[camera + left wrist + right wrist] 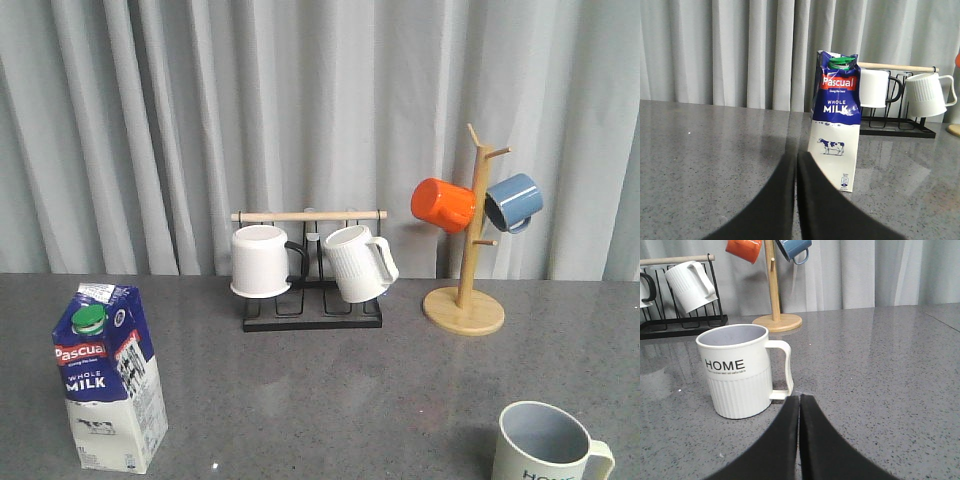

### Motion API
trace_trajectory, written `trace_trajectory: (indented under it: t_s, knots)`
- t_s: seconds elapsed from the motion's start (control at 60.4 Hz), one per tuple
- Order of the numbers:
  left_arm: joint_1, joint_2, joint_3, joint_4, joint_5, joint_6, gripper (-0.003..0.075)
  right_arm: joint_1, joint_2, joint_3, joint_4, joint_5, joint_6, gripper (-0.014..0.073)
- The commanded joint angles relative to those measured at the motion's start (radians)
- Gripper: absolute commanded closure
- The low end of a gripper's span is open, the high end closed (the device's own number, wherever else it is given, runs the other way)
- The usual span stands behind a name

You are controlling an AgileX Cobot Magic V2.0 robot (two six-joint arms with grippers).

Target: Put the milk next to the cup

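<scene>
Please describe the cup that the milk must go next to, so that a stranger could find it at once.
On the grey table, look at the near right corner, far from the milk at the near left. The cup stands there alone, upright. Unlike the mugs hanging on the black rack and wooden tree, it reads "HOME" and is grey-blue inside.

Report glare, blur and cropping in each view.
Front view: sharp and evenly lit, faint sheen on the table; the cup is cropped at the bottom edge. Left wrist view: milk crisp, pale reflections on the tabletop; the dark left hand is soft. Right wrist view: cup lettering sharp; the right hand is blurred.
</scene>
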Motion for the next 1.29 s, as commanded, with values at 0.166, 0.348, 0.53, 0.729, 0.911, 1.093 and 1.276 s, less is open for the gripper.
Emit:
trace_trajectory:
  t_s: [0.166,0.348,0.53,0.729,0.911,1.093,1.276]
  knots:
    - [0.001,-0.012,0.024,-0.007,-0.072,-0.005,0.0727,-0.005,-0.010,0.009,-0.010,-0.071,-0.002,0.0599]
    - [0.001,-0.012,0.024,-0.007,-0.072,-0.005,0.0727,-0.005,-0.010,0.009,-0.010,-0.071,-0.002,0.0599]
    - [0.001,-0.012,0.024,-0.007,-0.073,-0.005,0.0727,-0.005,-0.010,0.009,-0.010,-0.071,-0.002,0.0599]
    - [0.001,-0.012,0.024,-0.008,-0.073,-0.007,0.0727,-0.005,-0.010,0.009,-0.010,-0.092,-0.002,0.0599]
    - [0.001,-0.012,0.018,-0.013,-0.077,-0.029,0.0727,-0.005,-0.010,0.009,-0.006,-0.133,-0.001,0.0599]
    - [0.001,-0.012,0.018,-0.078,-0.077,-0.175,0.0727,-0.005,-0.010,0.007,0.029,-0.209,0.009,0.0599]
    - [0.001,-0.012,0.018,-0.125,-0.076,-0.294,0.0727,-0.005,-0.010,0.007,0.101,-0.280,0.010,0.0599]
